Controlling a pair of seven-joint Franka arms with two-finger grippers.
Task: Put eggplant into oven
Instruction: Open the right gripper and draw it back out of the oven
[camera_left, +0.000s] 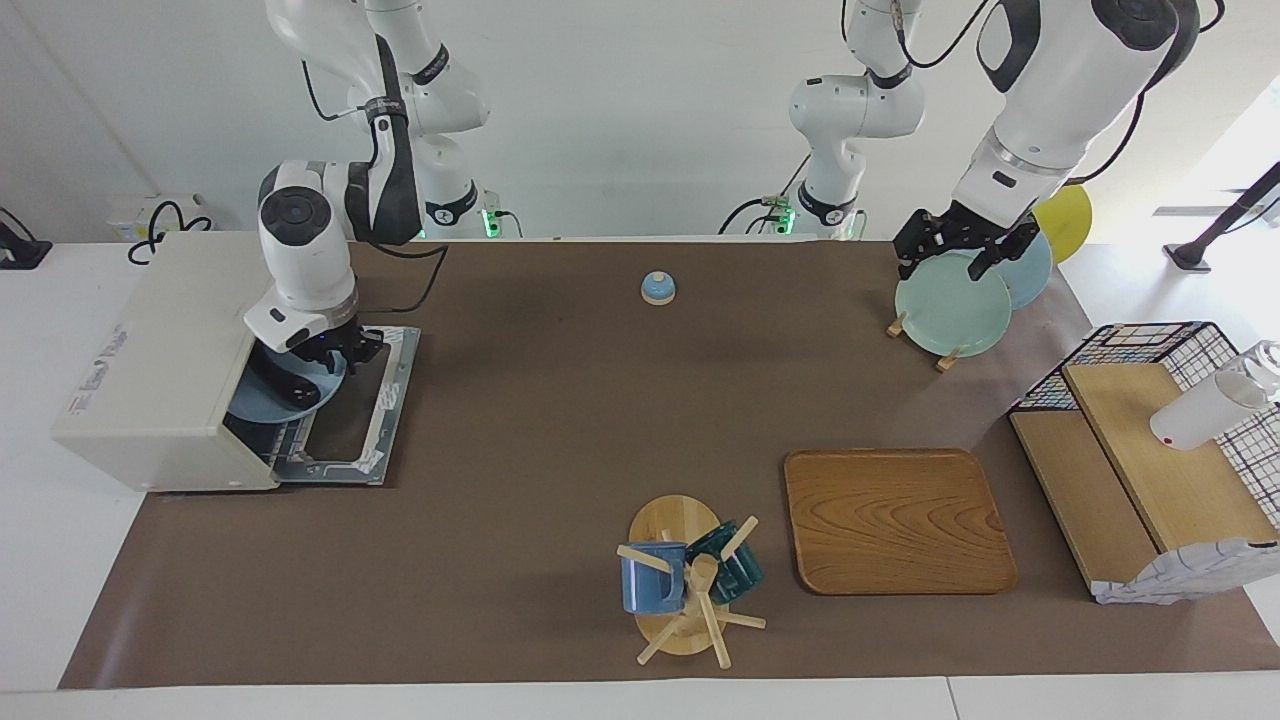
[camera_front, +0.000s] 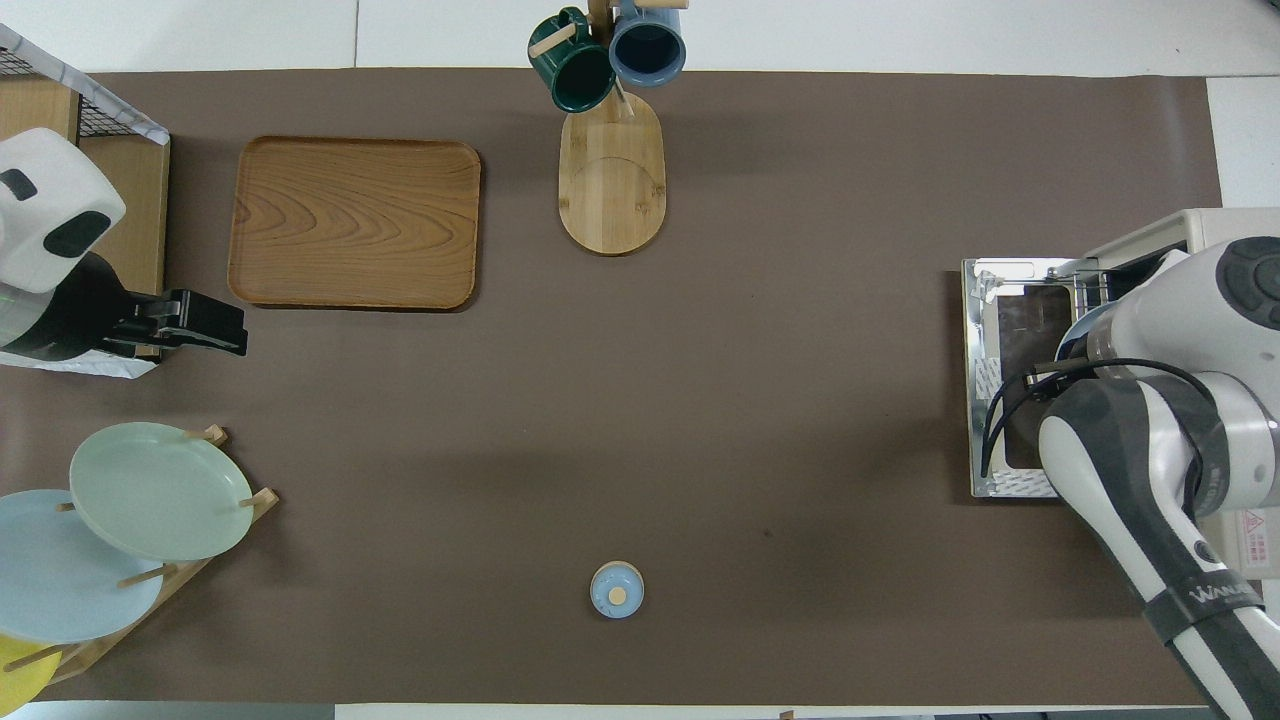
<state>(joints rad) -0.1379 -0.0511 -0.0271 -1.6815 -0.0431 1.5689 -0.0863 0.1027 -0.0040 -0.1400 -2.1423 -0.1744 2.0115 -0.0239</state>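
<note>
The cream-white oven (camera_left: 160, 370) stands at the right arm's end of the table, its door (camera_left: 372, 405) dropped open. A blue plate (camera_left: 262, 405) sits in its mouth on the rack. A dark, glossy shape (camera_left: 288, 388) on the plate looks like the eggplant, partly hidden by the gripper. My right gripper (camera_left: 340, 350) is at the oven's mouth, just over the plate. In the overhead view the right arm covers the oven (camera_front: 1200, 228) and the eggplant is hidden. My left gripper (camera_left: 948, 262) is open and empty, waiting over the plate rack (camera_left: 950, 305).
A small blue bell (camera_left: 658, 288) stands near the robots at mid table. A wooden tray (camera_left: 895, 520) and a mug tree (camera_left: 685, 580) with two mugs lie farther out. A wire-sided wooden shelf (camera_left: 1150, 450) with a white bottle (camera_left: 1210, 405) is at the left arm's end.
</note>
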